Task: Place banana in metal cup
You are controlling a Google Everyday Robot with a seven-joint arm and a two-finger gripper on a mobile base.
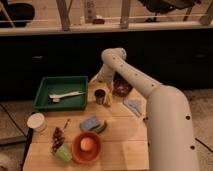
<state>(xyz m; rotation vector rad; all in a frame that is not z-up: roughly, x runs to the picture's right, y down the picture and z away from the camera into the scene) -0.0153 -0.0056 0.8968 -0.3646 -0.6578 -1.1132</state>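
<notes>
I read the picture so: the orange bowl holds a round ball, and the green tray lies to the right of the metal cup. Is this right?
Not quite. The camera view shows the green tray to the left of the metal cup, not to the right. The orange bowl does hold a round ball. The gripper hangs just above the metal cup.

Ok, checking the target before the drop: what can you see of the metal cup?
The metal cup is a small, dark, shiny cylinder, upright on the wooden table just right of the green tray. A yellowish patch shows just to its right, not inside it. The gripper hangs right above it.
</notes>
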